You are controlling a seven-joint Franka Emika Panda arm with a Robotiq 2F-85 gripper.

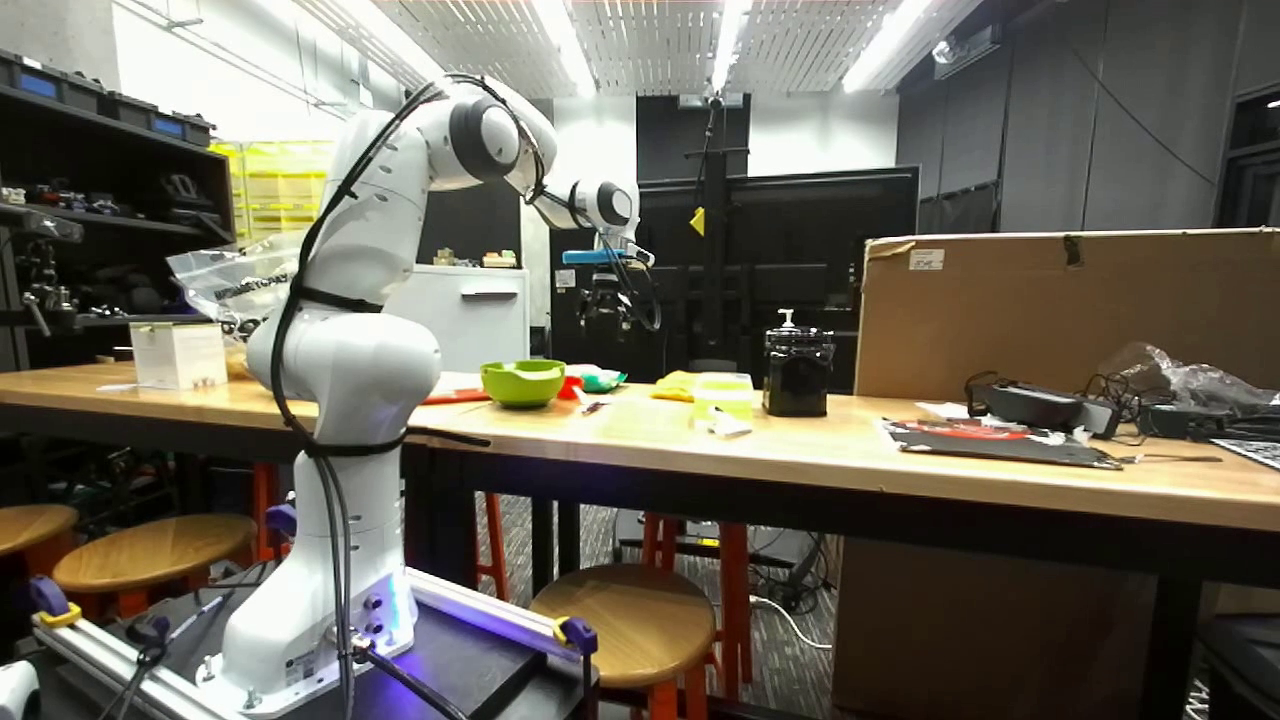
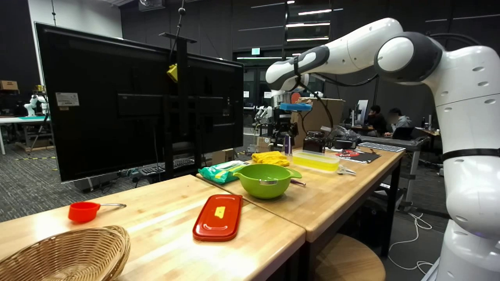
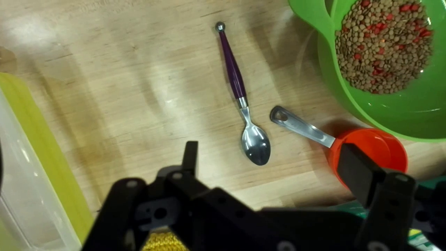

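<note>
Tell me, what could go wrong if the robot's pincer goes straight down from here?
First, one finger of the open pincer covers part of the cup in the wrist view, so it might bump it. Second, the cup sits close by the bowl, so a bump could jostle the bowl and perhaps spill the brown and red bits inside. Third, the spoon lies flat and looks thin and shiny, so it may slip from a grip.
</note>
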